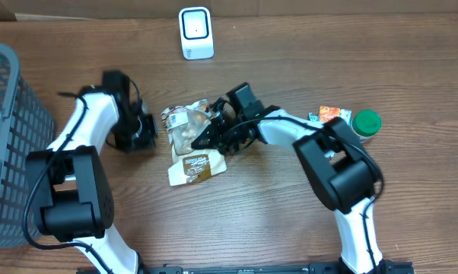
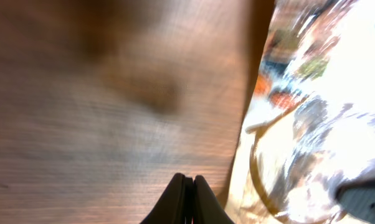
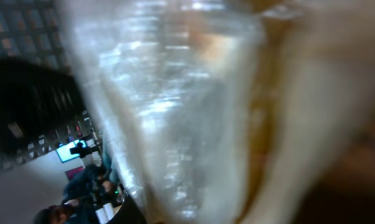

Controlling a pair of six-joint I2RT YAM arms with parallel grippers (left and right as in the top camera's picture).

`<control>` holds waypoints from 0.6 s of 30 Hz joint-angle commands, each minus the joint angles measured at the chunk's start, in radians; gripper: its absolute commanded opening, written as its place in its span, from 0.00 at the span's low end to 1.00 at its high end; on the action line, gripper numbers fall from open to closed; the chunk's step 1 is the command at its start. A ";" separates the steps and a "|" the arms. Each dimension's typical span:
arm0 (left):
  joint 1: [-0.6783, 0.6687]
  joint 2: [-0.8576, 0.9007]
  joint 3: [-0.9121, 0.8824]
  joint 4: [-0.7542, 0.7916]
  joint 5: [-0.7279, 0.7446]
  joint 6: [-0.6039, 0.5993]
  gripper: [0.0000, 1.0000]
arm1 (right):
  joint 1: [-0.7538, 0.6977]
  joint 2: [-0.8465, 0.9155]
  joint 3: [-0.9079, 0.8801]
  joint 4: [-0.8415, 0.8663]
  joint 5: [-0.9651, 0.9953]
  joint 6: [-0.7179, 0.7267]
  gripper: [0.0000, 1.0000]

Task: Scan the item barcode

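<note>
The item, a crumpled clear plastic packet (image 1: 185,124), lies mid-table with a flat brown-and-white end (image 1: 197,167). My right gripper (image 1: 205,139) reaches in from the right and is shut on the clear packet's right edge. In the right wrist view the packet's film (image 3: 187,118) fills most of the frame, and a dark finger (image 3: 132,214) shows at the bottom and the room beyond at the left. My left gripper (image 1: 151,132) is shut on nothing just left of the packet; its closed tips (image 2: 189,182) hover over bare wood with the packet (image 2: 312,106) to their right. The white scanner (image 1: 195,33) stands at the back. No barcode shows.
A grey mesh basket (image 1: 4,144) takes up the left edge. A green-lidded jar (image 1: 366,122) and an orange packet (image 1: 332,114) sit at the right, behind my right arm.
</note>
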 commanded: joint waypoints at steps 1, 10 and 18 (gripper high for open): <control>0.007 -0.055 0.183 -0.091 0.036 0.108 0.04 | -0.010 -0.219 0.003 -0.018 -0.004 -0.111 0.04; 0.076 -0.083 0.439 -0.233 0.021 0.167 0.04 | -0.177 -0.578 0.005 -0.151 0.001 -0.179 0.04; 0.241 -0.082 0.442 -0.225 -0.002 0.217 0.33 | -0.209 -0.681 0.005 -0.366 0.143 -0.340 0.04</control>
